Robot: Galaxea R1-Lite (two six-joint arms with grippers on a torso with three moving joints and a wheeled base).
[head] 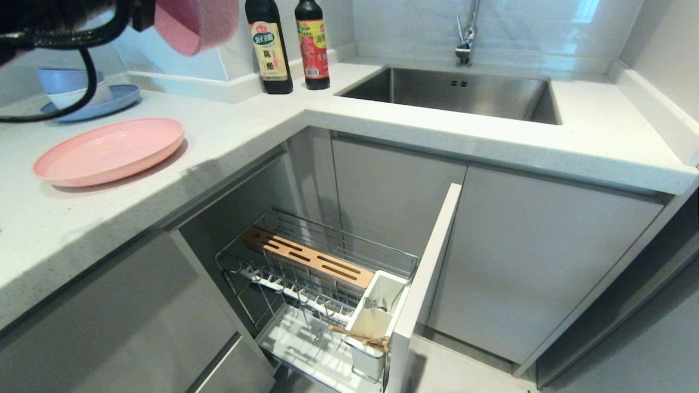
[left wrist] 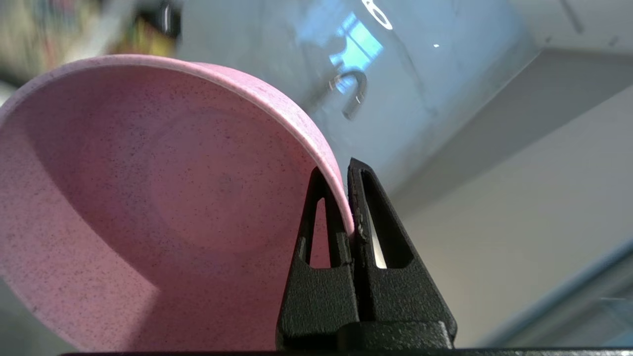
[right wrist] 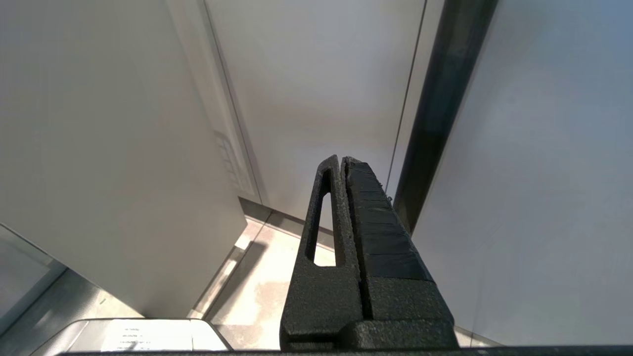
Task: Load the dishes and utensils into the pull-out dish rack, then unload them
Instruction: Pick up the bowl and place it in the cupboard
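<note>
The left hand (left wrist: 348,198) is pinching the small, stiff, light matte pink bowl (left wrist: 148,207) by its thin rim, likely slippery; the right hand (right wrist: 341,163) is hanging closed, empty.

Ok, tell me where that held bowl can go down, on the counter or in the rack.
Bare counter lies between the pink plate and the sink, and in front of the plate. In the dish rack, the wire slots beside the bamboo strip look free. The utensil cup holds just a few utensils.

Two dark bottles (head: 289,46) are standing by the sink (head: 453,93). A blue bowl and a white bowl are sitting on a blue plate (head: 117,101).
</note>
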